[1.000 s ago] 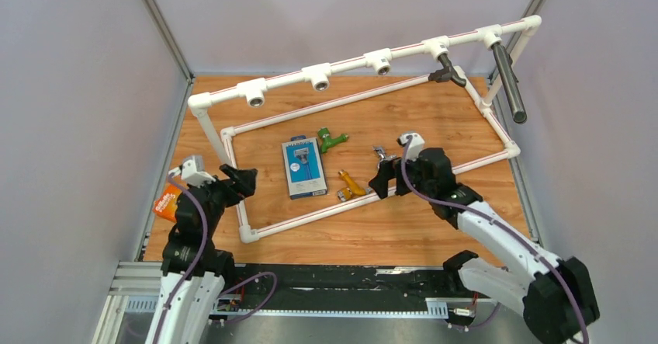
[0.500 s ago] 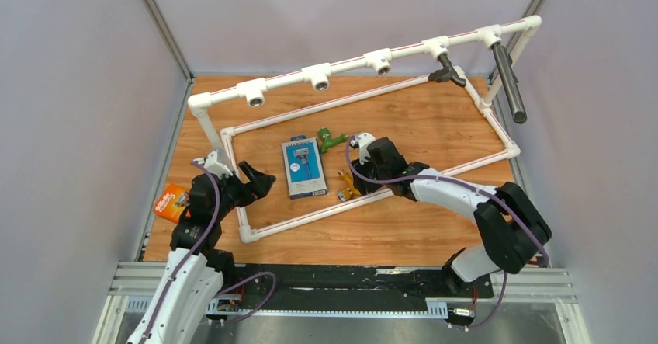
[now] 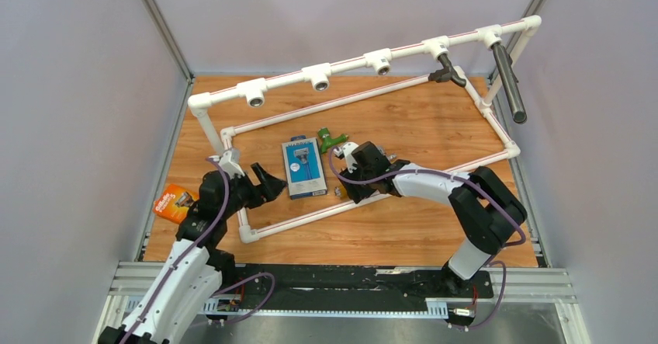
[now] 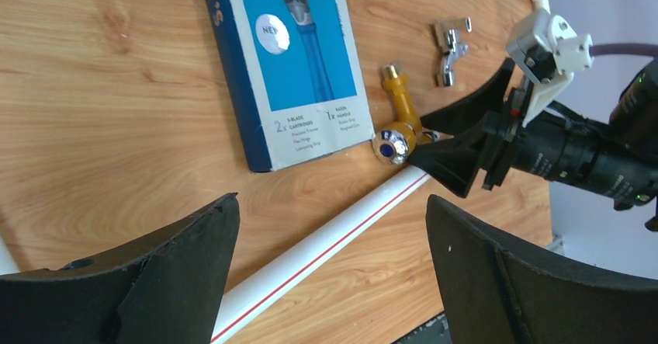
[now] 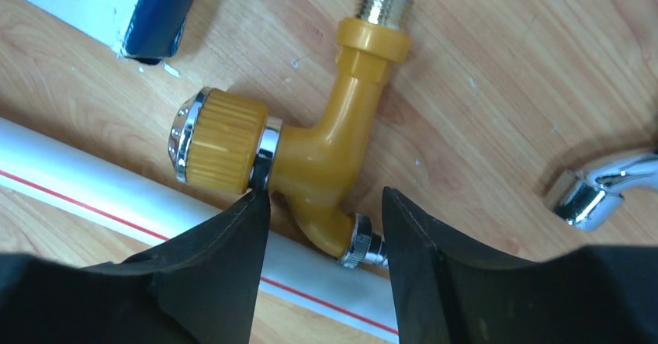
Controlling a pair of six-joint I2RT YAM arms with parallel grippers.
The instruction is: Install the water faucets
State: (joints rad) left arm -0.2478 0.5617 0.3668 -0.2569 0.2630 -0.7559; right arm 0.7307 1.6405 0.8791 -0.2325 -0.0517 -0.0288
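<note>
The yellow-orange faucet [image 5: 326,150] lies flat on the table [image 3: 434,126], right between the fingers of the right gripper [image 5: 324,204]. It has a ribbed yellow knob with a chrome cap, a bent body, a silver threaded end pointing away from the gripper and a small silver spout resting against the white pipe frame [image 5: 93,181]. The gripper's jaws are apart, one on each side of the body; the left fingertip [image 5: 252,208] sits at the silver collar beside the knob, though I cannot tell if it touches. The chrome faucet [image 5: 601,189] lies near, off to this gripper's right. The green faucet [image 3: 332,139] lies just beyond it, past a razor pack [image 3: 303,168] corner

The table is orange-brown wood grain, walled by plain pale grey panels with metal posts at the corners. A dark bar [image 3: 508,84] hangs from the raised frame rail, well apart from both grippers

The right arm folds sharply at the elbow and reaches low across to the left. The left arm stretches forward, and the left gripper [image 4: 332,204] hangs with its jaws wide apart above the frame pipe, holding nothing, with the razor pack just ahead of it
</note>
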